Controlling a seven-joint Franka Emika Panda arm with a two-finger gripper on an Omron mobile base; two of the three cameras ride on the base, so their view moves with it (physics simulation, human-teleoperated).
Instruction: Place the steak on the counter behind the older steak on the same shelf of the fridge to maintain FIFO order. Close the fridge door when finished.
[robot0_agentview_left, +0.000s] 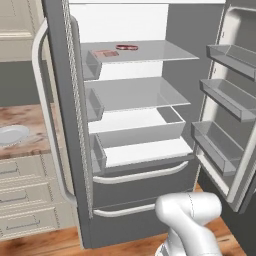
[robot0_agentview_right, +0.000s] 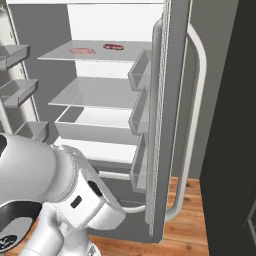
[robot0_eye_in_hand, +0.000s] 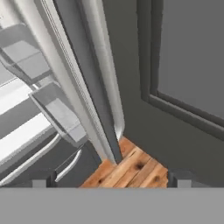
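Observation:
The fridge (robot0_agentview_left: 140, 195) stands with both doors open. On its top shelf (robot0_agentview_left: 165, 52) lies the dark red steak (robot0_agentview_left: 127, 47), toward the back. The paler older steak (robot0_agentview_left: 105, 53) rests in front of it and a bit to the left. From the right base view the steak (robot0_agentview_right: 114, 47) and the older steak (robot0_agentview_right: 81, 50) lie on that same shelf (robot0_agentview_right: 60, 54). In the hand view my gripper (robot0_eye_in_hand: 111, 181) is open and holds nothing. It faces the edge of the right fridge door (robot0_eye_in_hand: 94, 87) low above the wooden floor (robot0_eye_in_hand: 131, 168). The counter (robot0_agentview_left: 35, 125) is at the left.
The left door (robot0_agentview_left: 62, 100) with its long white handle (robot0_agentview_left: 42, 100) swings out beside the counter, where a white plate (robot0_agentview_left: 11, 135) sits. The right door (robot0_agentview_left: 232, 110) carries several bins. A dark wall panel (robot0_agentview_right: 230, 125) stands close to the right door's handle (robot0_agentview_right: 192, 125).

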